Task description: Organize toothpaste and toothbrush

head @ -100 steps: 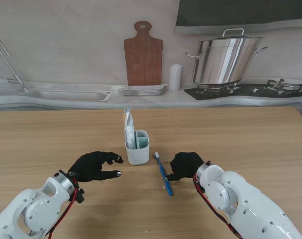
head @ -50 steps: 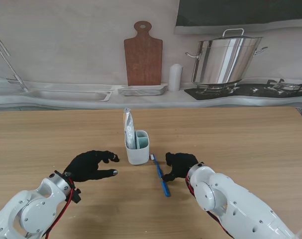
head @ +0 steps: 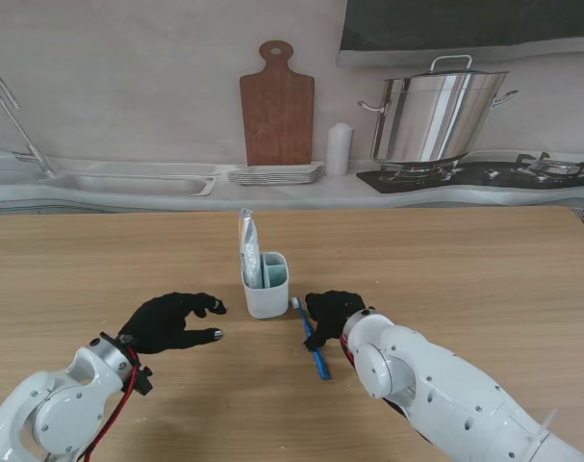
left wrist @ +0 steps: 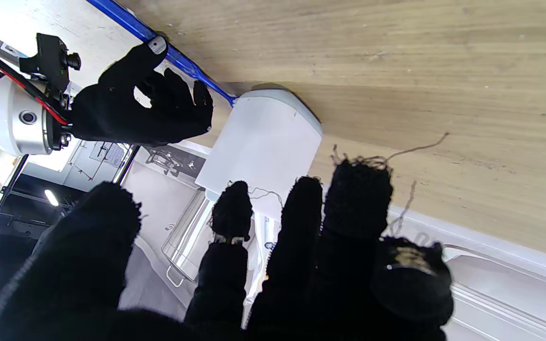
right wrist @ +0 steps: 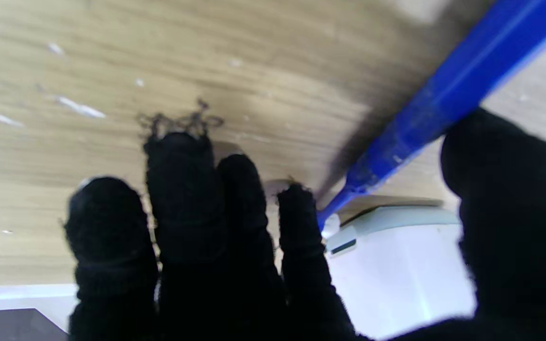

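Observation:
A white holder stands mid-table with a toothpaste tube upright in it. Just right of it a blue toothbrush lies flat on the wood, its head toward the holder. My right hand hovers over the brush's head end. The brush runs between thumb and fingers; the thumb tip touches the handle and the fingers stay apart. My left hand rests open to the left of the holder, holding nothing.
Along the back counter are a sink, a wooden cutting board, stacked plates, a white cylinder and a steel pot on a stove. Bare wood lies around the holder.
My right hand has slid left over the toothbrush toward the holder, and the brush has shifted slightly left. The left hand has drawn back a little from the holder.

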